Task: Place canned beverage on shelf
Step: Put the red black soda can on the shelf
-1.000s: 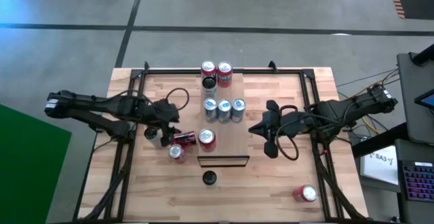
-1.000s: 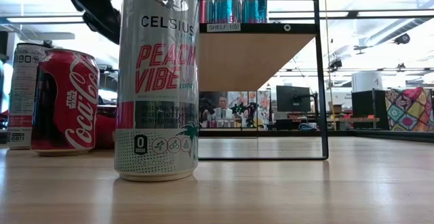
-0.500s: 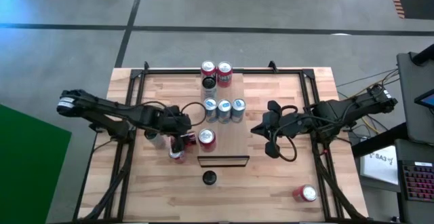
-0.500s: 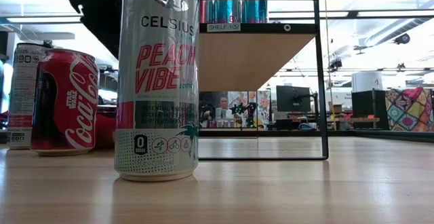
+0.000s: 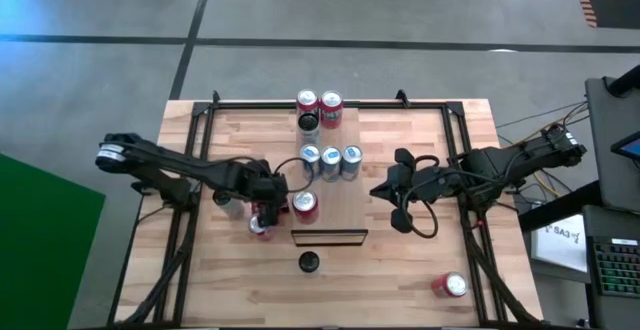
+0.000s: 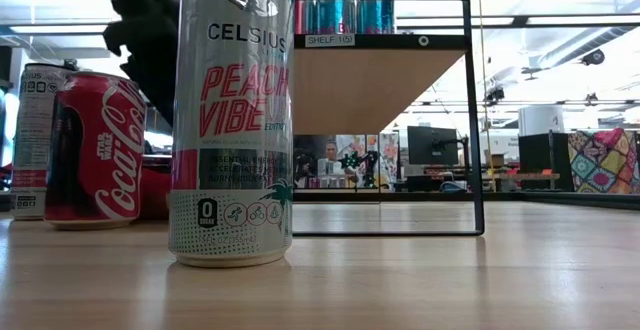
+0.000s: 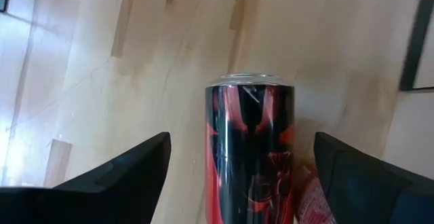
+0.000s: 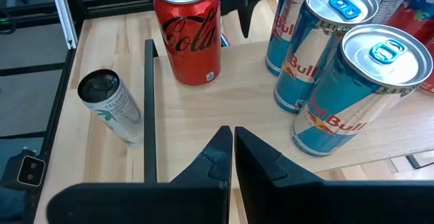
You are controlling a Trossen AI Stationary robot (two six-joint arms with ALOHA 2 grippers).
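The left gripper (image 5: 272,208) has reached further in from the table's left side since a second ago; its fingers (image 7: 115,176), then narrower, now stand spread either side of a dark red can (image 7: 250,149) lying on the tabletop (image 5: 400,260), not clamping it. The right gripper (image 8: 230,142) has stayed shut, beside the shelf (image 5: 345,205), where a Coca-Cola can (image 5: 305,205) and three Red Bull cans (image 5: 330,161) stand
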